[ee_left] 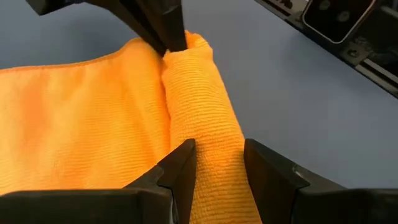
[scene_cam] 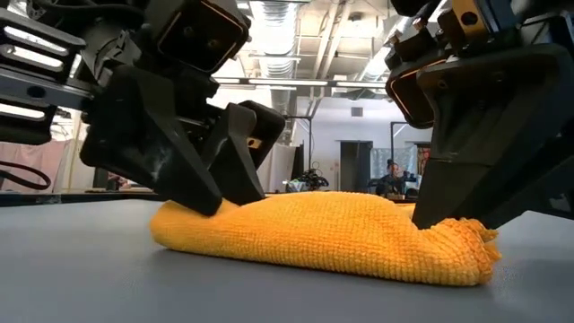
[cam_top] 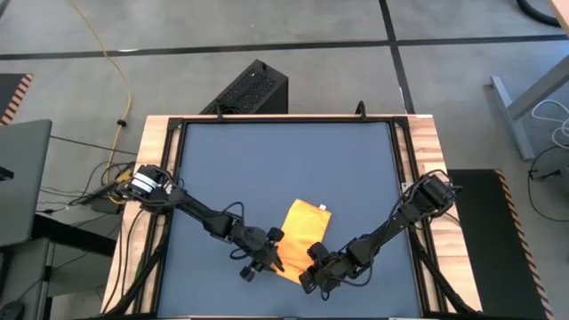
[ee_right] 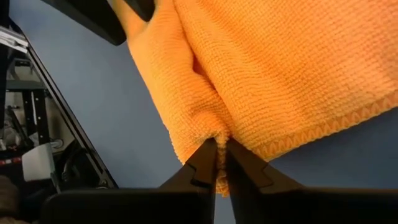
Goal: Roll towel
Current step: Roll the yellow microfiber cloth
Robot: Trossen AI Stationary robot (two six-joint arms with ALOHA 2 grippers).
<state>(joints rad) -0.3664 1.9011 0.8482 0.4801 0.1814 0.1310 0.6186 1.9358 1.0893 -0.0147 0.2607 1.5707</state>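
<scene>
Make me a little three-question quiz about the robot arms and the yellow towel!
1. True or false: the towel is fully rolled up.
2. Which gripper has its jaws on either side of the rolled edge: A) left gripper, B) right gripper, C) neither?
3. Fill in: the right gripper's jaws pinch the towel's ____.

Key
1. False; part still lies flat on the table.
2. A.
3. Corner, at the end of the rolled edge.
</scene>
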